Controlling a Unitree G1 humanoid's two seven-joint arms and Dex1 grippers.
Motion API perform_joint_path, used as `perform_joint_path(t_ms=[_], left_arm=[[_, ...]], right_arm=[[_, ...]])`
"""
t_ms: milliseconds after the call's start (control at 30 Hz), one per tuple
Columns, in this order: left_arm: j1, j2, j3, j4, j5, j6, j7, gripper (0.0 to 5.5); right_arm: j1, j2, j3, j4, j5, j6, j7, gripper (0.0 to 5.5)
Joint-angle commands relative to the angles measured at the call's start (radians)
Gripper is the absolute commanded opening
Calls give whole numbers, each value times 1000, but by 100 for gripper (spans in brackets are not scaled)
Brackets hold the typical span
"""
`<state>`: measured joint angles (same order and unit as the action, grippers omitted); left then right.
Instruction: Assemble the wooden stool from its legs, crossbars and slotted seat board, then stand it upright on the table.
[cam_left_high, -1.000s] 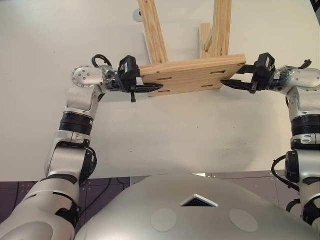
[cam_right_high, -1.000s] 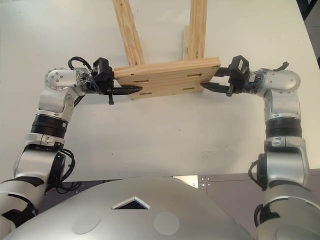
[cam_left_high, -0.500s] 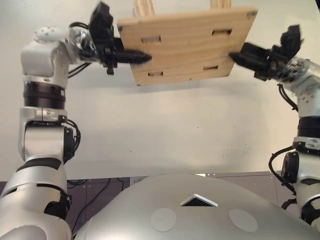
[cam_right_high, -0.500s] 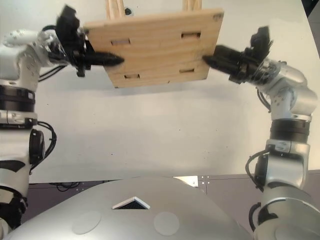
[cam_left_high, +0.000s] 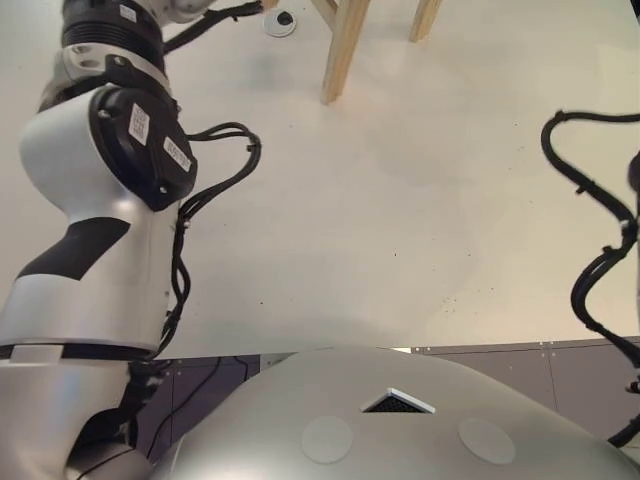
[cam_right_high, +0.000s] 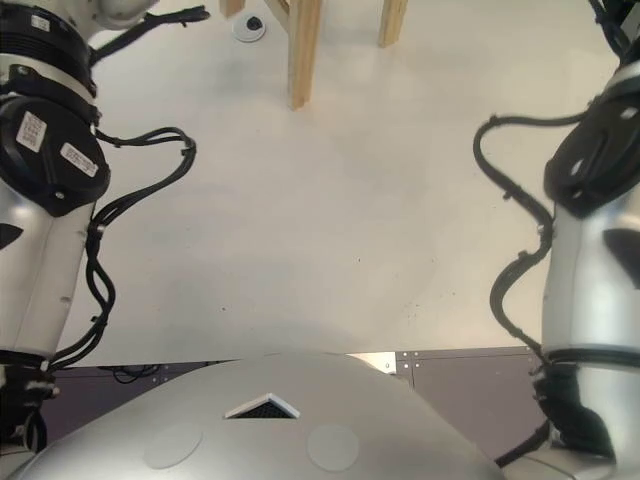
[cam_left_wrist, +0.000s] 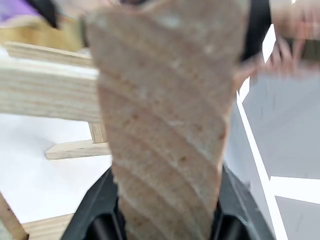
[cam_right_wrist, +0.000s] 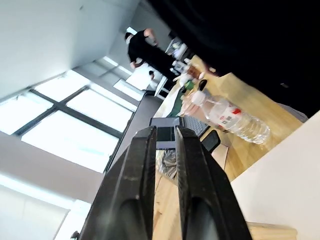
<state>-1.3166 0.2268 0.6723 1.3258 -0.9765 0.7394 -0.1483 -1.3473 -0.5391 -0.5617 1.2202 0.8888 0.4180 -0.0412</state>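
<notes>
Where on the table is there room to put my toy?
The table stretch between the left arm, the cables on the right and the stool legs is bare. It's crowded farther back, by those legs and a round disc.

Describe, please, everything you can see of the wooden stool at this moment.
The wooden stool is pale, unfinished-looking timber with visible grain. From the head, two square-section legs show their lower ends over the far part of the white table, slightly splayed; their feet seem to reach the surface, though contact is hard to confirm. From the left wrist, the seat board is seen edge-on, clamped between the left gripper's black fingers, with a leg and crossbar behind it.
</notes>
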Motion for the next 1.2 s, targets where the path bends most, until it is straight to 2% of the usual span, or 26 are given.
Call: perform_joint_path(t_ms=[33, 67, 200, 400, 467, 533, 567, 600, 667, 767, 833, 900, 1033, 1200], left_arm=[[6, -26, 64, 17, 0, -66, 99, 130], [11, -26, 63, 11, 9, -55, 81, 130], [32, -27, 67, -23, 29, -50, -41, 217], [112, 14, 129, -41, 9, -15, -97, 316], [157, 30, 145, -45, 7, 10, -84, 356], [220, 42, 125, -77, 37, 34, -94, 387], [258, 44, 83, -116, 80, 22, -109, 406], [317, 42, -30, -191, 184, -10, -139, 406], [436, 11, -168, -361, 308, -145, -211, 406], [557, -59, -264, -544, 413, -452, -299, 406], [627, -77, -356, -561, 574, -755, -270, 406], [691, -99, -390, -524, 678, -964, -203, 406], [741, -119, -414, -450, 780, -1153, -93, 406], [723, -123, -431, -383, 819, -1227, -52, 406]], right_arm=[[-14, 47, -26, 68, -55, -45, -7, 10], [-13, 46, -30, 71, -67, -38, 5, 10], [36, 30, -46, 49, -92, 21, 86, 10], [157, 36, -78, -32, -110, 41, 158, 10], [233, 67, -40, -134, -158, -4, 187, 10], [379, 124, 49, -329, -235, -68, 247, 10], [466, 156, 103, -427, -280, -107, 271, 10], [556, 195, 156, -517, -325, -152, 291, 10], [739, 280, 245, -670, -409, -274, 314, 10], [896, 432, 220, -769, -373, -413, 319, 10], [954, 495, 224, -774, -381, -484, 321, 10], [993, 510, 269, -728, -463, -571, 327, 10], [996, 492, 293, -643, -521, -664, 362, 10], [989, 486, 310, -579, -568, -735, 368, 10]])
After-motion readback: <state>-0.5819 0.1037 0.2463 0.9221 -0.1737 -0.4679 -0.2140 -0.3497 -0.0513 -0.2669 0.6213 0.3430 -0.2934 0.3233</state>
